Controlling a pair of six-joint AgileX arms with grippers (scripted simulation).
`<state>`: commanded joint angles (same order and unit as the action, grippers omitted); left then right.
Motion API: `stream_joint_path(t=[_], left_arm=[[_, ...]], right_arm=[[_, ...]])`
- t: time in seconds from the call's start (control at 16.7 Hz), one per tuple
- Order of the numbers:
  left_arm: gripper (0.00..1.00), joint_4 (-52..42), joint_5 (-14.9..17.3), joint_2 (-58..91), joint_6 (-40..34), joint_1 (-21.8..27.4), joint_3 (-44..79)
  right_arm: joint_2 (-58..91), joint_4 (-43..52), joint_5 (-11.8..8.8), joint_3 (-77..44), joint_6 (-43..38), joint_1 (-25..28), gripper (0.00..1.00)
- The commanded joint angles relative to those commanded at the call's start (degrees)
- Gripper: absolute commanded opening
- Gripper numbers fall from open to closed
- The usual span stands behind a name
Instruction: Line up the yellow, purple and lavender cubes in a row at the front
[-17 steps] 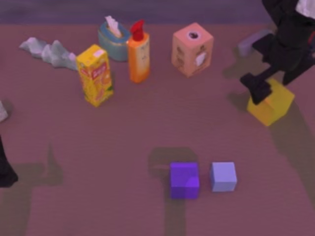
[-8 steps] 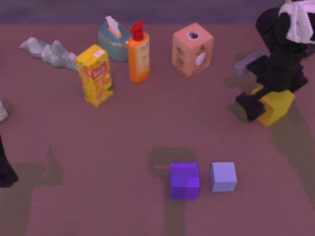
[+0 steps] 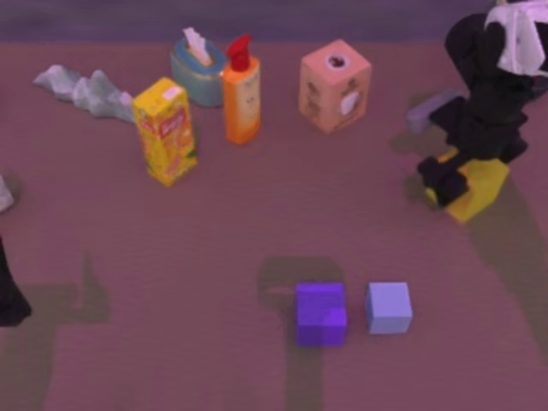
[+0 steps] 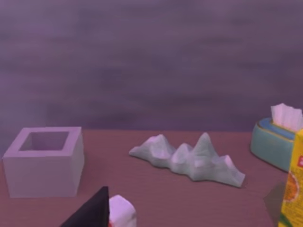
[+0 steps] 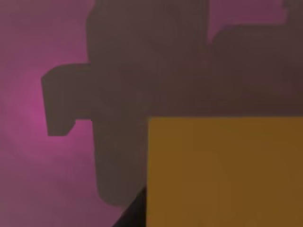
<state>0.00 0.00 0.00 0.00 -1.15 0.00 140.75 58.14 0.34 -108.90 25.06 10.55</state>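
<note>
Near the bench's right edge, toward the back, the yellow cube point(image 3: 478, 188) sits under the right end effector point(image 3: 458, 171), which is down on it; whether its fingers are spread or pinching the cube cannot be told. The right wrist view shows the cube filling much of the frame. Toward the front edge, the purple cube point(image 3: 321, 314) and lavender cube point(image 3: 389, 307) stand just beside each other, slightly apart. At the left edge, the left end effector point(image 3: 10, 295) is parked, its state unclear.
</note>
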Motion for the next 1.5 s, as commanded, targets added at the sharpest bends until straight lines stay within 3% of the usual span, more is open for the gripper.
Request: stream_joint_path(t=[0.36, 0.42, 0.96, 1.5], left_arm=[[1.00, 0.0, 0.0, 0.0, 0.0, 0.0, 0.0], [1.00, 0.0, 0.0, 0.0, 0.0, 0.0, 0.0], [1.00, 0.0, 0.0, 0.0, 0.0, 0.0, 0.0], [1.00, 0.0, 0.0, 0.0, 0.0, 0.0, 0.0]], right_arm=[[0.0, 0.0, 0.0, 0.0, 0.0, 0.0, 0.02], [0.0, 0.0, 0.0, 0.0, 0.0, 0.0, 0.00], [-0.6, 0.4, -0.2, -0.2, -0.1, 0.1, 0.00], [-4.1, 13.4, -0.2, -9.6, -0.1, 0.6, 0.00]])
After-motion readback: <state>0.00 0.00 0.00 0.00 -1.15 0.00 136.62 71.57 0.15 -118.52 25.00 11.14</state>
